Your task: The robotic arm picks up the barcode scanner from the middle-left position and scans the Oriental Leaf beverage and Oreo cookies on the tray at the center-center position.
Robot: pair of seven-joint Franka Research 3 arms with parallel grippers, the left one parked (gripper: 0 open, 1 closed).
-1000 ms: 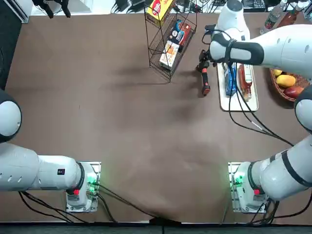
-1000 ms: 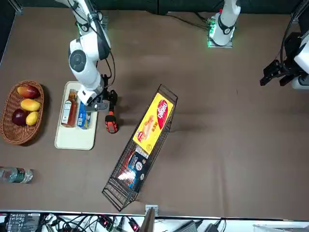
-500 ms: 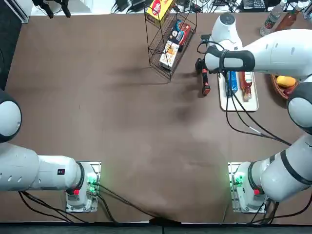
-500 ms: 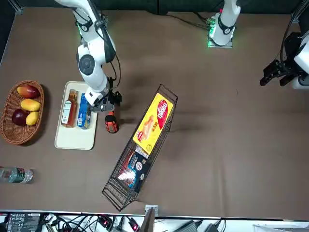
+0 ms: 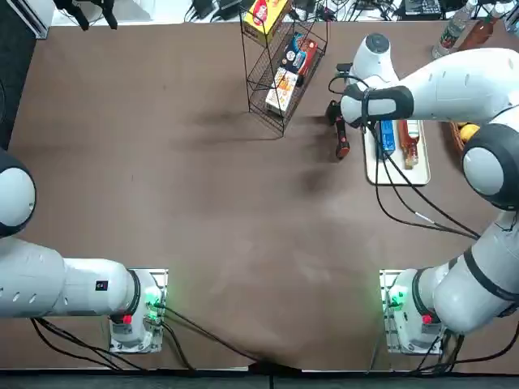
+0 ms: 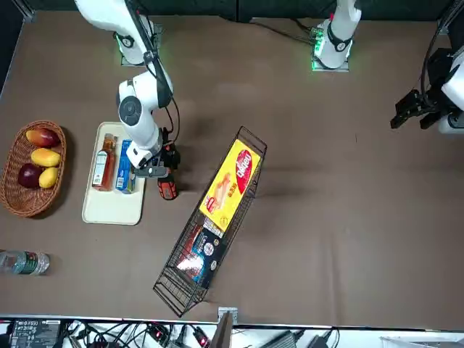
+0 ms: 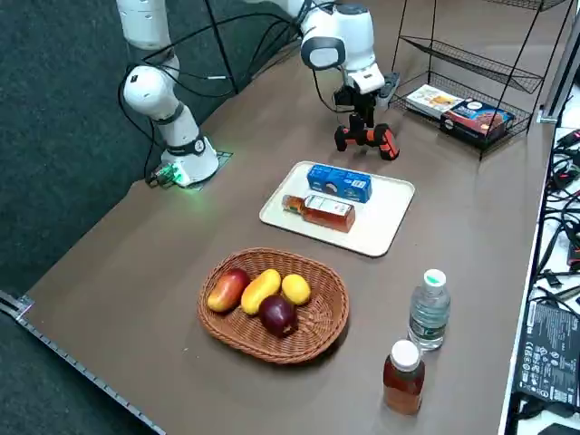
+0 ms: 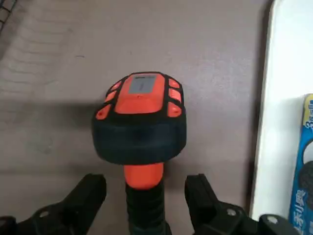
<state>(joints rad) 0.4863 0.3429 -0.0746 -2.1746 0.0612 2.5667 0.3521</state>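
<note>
Toward the far end of the working area, the right gripper (image 8: pixel 146 182) is open around the barcode scanner's (image 8: pixel 140 117) dark handle, a finger to each side with a gap showing; nothing is gripped. The scanner stands on the table just left of the white tray (image 7: pixel 381 227). Over the last second the hand has come down over the scanner. That suggests the approach is nearly done and closing on the handle comes next; both scans remain.

On the tray, the blue Oreo packet lies left, its Chinese lettering partly readable as "利奥". The Oriental Leaf beverage (image 7: pixel 328 212) lies beside it, to the right; its white label's writing is too small to read. Right of the tray is a wicker fruit basket (image 7: pixel 272 350).

Farther off, at left, a wire rack (image 6: pixel 174 296) holds a yellow box (image 6: pixel 230 185) whose red logo seems to read "Nabati".
</note>
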